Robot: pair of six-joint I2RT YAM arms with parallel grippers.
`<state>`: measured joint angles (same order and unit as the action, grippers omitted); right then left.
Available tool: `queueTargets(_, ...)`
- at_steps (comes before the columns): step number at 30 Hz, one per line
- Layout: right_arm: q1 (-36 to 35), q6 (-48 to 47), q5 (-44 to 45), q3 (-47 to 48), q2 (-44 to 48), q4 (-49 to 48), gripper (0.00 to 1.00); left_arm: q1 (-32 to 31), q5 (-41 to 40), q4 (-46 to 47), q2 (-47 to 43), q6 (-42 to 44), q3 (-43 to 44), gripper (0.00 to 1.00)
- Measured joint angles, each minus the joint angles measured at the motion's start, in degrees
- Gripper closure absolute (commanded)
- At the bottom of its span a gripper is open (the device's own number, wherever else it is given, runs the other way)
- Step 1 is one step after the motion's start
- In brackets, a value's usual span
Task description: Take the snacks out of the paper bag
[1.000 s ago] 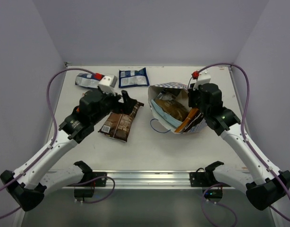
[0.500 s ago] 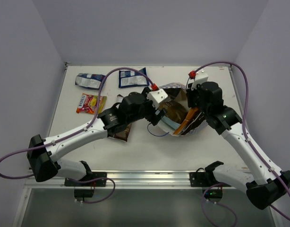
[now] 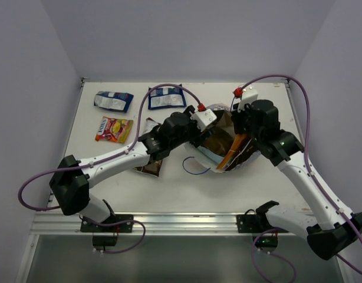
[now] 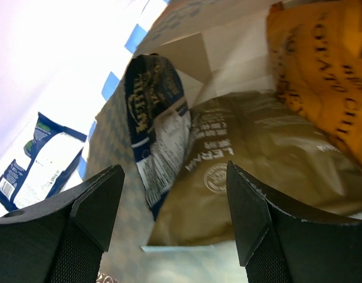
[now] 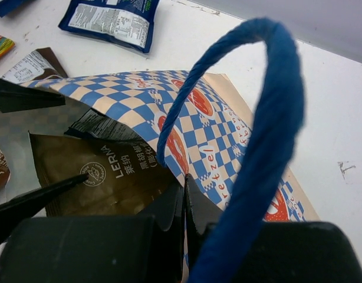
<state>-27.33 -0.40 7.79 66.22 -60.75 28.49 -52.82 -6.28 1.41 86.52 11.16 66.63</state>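
The white table (image 3: 169,188) carries everything, with both arms reaching in from the near edge to meet at the paper bag (image 5: 216,147) right of centre. The bag leans over with its mouth toward the left arm, checkered side up, cream inside showing.

The right gripper (image 5: 184,206) has its fingers pinched together on the bag's upper rim, holding the mouth up, and the blue cord handle (image 5: 269,118) loops just in front of its camera. The left gripper (image 4: 172,218) sits at the bag's mouth with its fingers spread wide and nothing between them.

Inside the bag lies a large olive-tan packet (image 4: 257,153), with an orange packet (image 4: 322,76) against its right side and a dark blue packet (image 4: 154,124) standing on edge against the left wall.

Out on the table, a dark brown chip bag (image 3: 150,165) is partly hidden under the left arm. Farther back are two blue-and-white packets (image 3: 113,101) (image 3: 166,97), apart from each other, and a small red-and-yellow packet (image 3: 114,128) near the left edge.
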Motion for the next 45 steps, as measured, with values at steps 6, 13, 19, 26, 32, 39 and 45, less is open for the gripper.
queueTargets(6, 0.0, -0.1, -1.4, 0.7, 0.0, 1.0, 1.0, 1.3, -2.6, 4.1, 3.6, 0.0, 0.0, 0.24)
queueTargets(13, 0.0, -0.1, -2.2, 0.7, 0.0, 1.2, 1.0, 1.9, -4.8, 9.1, 7.1, 0.0, 0.0, 0.31)
queueTargets(19, 0.0, -0.1, -3.6, 0.7, 0.0, 1.2, 1.0, 2.4, -6.7, 13.1, 12.0, 0.0, 0.0, 0.37)
queueTargets(26, 0.0, 0.4, -6.1, 0.7, 0.1, 1.1, 1.0, 2.7, -7.3, 18.6, 14.9, 0.4, -0.2, 0.7)
queueTargets(32, 0.0, 0.6, -7.4, 0.6, 0.4, 1.1, 1.0, 3.0, -6.5, 22.0, 14.8, 0.9, -1.0, 1.0)
queueTargets(39, 0.0, 1.0, -7.2, 0.6, 0.5, 1.0, 1.0, 3.1, -3.5, 22.3, 14.6, 0.3, -1.9, 1.0)
queueTargets(45, 0.1, 2.4, -2.8, 0.0, 0.3, 0.1, 1.0, 3.2, -2.9, 16.0, 7.8, -2.9, -3.3, 1.0)
